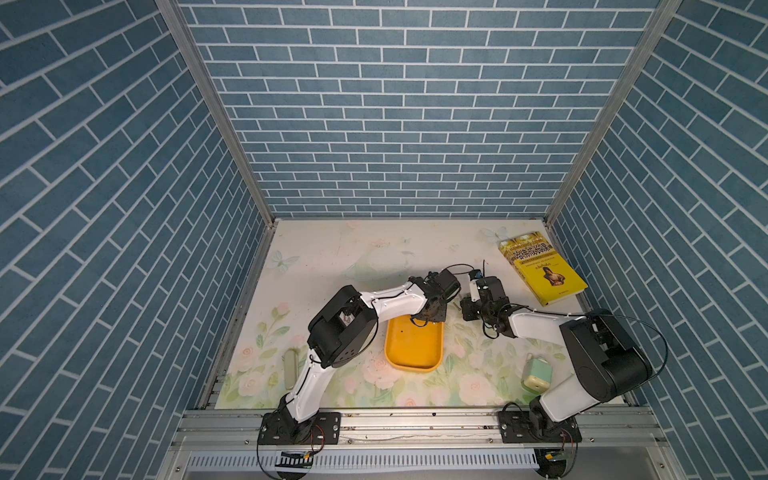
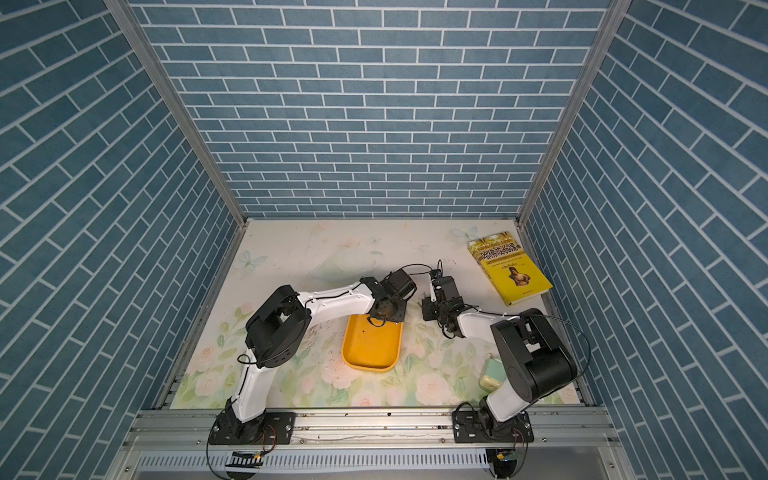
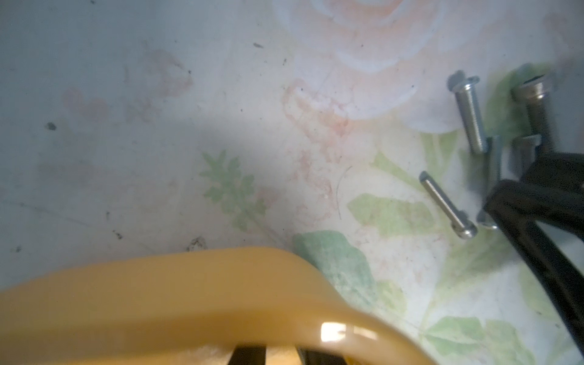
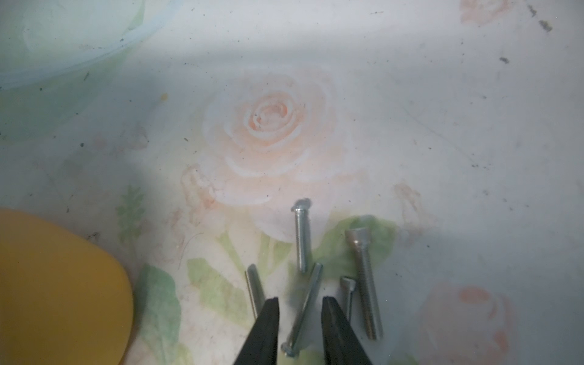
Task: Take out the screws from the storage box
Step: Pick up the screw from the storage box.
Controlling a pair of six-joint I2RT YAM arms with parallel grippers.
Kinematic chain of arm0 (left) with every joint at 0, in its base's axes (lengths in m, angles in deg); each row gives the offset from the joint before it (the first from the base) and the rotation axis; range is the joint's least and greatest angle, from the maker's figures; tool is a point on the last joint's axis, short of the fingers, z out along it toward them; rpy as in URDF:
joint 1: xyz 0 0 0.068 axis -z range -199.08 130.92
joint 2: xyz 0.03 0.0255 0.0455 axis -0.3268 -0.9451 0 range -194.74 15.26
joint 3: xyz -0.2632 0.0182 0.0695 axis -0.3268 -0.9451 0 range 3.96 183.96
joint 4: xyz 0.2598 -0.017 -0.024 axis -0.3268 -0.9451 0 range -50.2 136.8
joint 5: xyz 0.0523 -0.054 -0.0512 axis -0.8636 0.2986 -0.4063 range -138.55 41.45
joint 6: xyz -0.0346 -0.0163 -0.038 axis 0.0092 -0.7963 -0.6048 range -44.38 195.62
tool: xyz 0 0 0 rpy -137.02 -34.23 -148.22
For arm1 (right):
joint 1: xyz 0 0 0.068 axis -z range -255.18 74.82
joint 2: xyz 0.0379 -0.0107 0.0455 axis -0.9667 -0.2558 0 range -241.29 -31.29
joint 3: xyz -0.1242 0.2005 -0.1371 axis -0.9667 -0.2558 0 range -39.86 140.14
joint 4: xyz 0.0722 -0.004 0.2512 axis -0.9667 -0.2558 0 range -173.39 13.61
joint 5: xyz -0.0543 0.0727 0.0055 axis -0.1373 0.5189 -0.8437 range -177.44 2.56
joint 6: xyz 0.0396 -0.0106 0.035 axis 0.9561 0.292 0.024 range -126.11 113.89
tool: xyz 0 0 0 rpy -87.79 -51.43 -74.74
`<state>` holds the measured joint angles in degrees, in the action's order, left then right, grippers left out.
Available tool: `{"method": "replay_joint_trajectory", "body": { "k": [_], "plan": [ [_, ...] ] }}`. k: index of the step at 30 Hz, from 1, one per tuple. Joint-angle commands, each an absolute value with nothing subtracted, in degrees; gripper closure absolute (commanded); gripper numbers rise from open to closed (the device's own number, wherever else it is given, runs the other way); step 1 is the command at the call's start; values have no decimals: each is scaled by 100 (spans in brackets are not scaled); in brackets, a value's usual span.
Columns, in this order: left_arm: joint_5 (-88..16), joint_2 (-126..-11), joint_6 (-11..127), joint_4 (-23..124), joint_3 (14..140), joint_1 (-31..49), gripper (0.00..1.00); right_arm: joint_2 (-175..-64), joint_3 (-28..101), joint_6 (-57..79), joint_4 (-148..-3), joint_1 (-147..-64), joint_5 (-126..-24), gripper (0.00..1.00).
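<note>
Small silver-grey metal screws (image 4: 301,237) lying on bench (image 1: 332,257), lower middle of right wrist view, near shallow yellow-orange plastic storage box (image 1: 413,351). Right claw (image 4: 300,303) narrowly parted, straddling long one. Left claw (image 3: 281,358) sitting over box's upper end, can't tell its gap. Light, stiff, rolly: pinching mid-shank looking safest.

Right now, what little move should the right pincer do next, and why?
Probably lift the right pincer straight up. Its jaws stand apart, not pinching the long screw between them. That screw already lies on the table beside four other screws, outside the storage box. Rising clear should avoid knocking them.
</note>
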<state>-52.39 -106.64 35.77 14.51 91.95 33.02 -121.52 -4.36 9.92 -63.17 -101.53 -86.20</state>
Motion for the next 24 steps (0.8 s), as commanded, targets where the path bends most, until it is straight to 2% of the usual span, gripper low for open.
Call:
{"method": "replay_joint_trajectory", "body": {
  "k": [1, 10, 16, 24],
  "plan": [
    [-5180, -11204, 3643, 548, 8860, 3338, 77, -12233, -286, 857, -6398, -10154, -8569, 72],
    [-4921, -11431, 3776, 488, 8715, 3375, 87, -12279, -251, 839, -6408, -10154, -8524, 72],
    [-4786, -11591, 3852, 515, 8685, 3401, 99, -12307, -239, 842, -6417, -10154, -8489, 72],
    [-4861, -11436, 4052, 886, 8598, 3393, 100, -12106, -323, 831, -6345, -10154, -8650, 72]
  ]
}}
